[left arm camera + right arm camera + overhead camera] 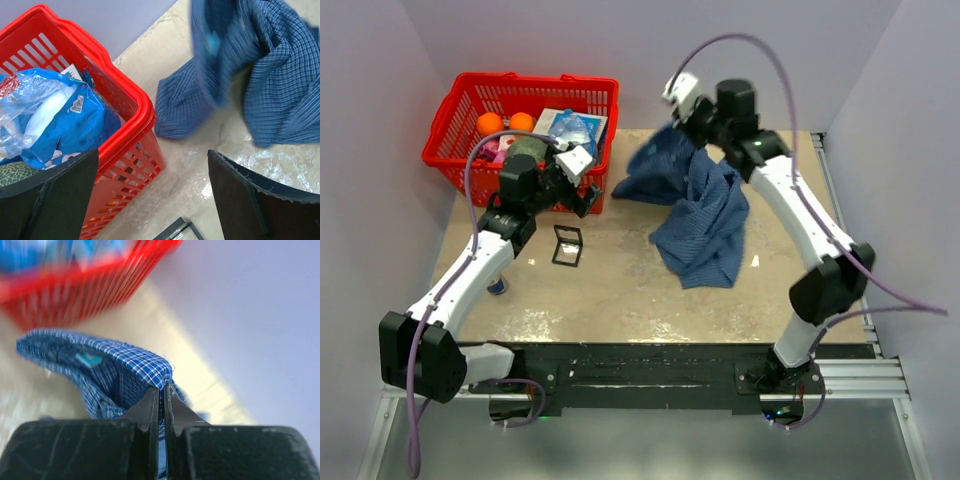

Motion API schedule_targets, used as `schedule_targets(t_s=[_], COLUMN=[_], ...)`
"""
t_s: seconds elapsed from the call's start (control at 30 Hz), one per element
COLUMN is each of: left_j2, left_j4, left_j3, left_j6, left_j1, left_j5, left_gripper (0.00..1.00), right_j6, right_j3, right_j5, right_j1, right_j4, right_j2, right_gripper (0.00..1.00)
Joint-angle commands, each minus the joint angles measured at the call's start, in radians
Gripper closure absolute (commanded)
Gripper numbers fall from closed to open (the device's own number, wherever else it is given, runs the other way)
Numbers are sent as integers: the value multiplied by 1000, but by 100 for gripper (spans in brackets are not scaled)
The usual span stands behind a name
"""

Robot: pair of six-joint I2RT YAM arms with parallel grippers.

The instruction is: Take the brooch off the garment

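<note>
The garment (705,215), a blue fine-checked shirt, lies bunched on the table's right half, its upper end lifted. My right gripper (692,128) is shut on the shirt's collar edge (132,360) and holds it above the table. The shirt also shows in the left wrist view (270,75). My left gripper (582,192) is open and empty, above the table beside the red basket, left of the shirt. The brooch, likely the small teal thing on the shirt, shows in the right wrist view.
A red basket (448,125) with a blue bag (55,120), oranges and other items stands at the back left; its wall (125,165) is close to my left fingers. A small black square frame (567,246) lies on the table. A blue object (496,287) sits under the left arm.
</note>
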Motion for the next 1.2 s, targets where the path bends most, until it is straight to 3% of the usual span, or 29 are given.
schedule_targets(t_s=[0.0, 0.2, 0.37, 0.47, 0.6, 0.8, 0.93, 1.07, 1.1, 1.13, 1.17], left_j2=[21, 35, 61, 111, 173, 190, 210, 251, 271, 282, 289], left_j4=[108, 169, 274, 355, 383, 348, 302, 262, 251, 230, 222], left_j3=[62, 54, 24, 24, 42, 48, 45, 50, 54, 59, 63], left_j6=[-33, -35, -42, -84, -76, -64, -69, -66, -61, -55, -55], left_j1=[2, 0, -20, -47, -110, -138, -145, -179, -187, -193, -204], left_j5=[33, 47, 55, 35, 27, 50, 81, 86, 81, 69, 67], left_gripper=[6, 6, 5, 5, 6, 6, 7, 7, 7, 8, 8], right_j6=[171, 284, 269, 261, 212, 284, 303, 300, 298, 275, 262], right_j3=[177, 361, 314, 185, -147, -569, -720, -736, -719, -705, -687], right_j5=[43, 184, 230, 266, 344, 280, 207, 163, 139, 119, 83], right_j1=[-21, -75, -101, -133, -204, -530, -693, -705, -705, -705, -705], right_j4=[198, 251, 239, 219, 193, 24, -45, -85, -85, -87, -90], right_j2=[-167, -188, -245, -332, -488, -699, -719, -652, -642, -633, -624], right_gripper=[100, 100, 100, 100, 100, 100, 100, 100, 91, 57, 50])
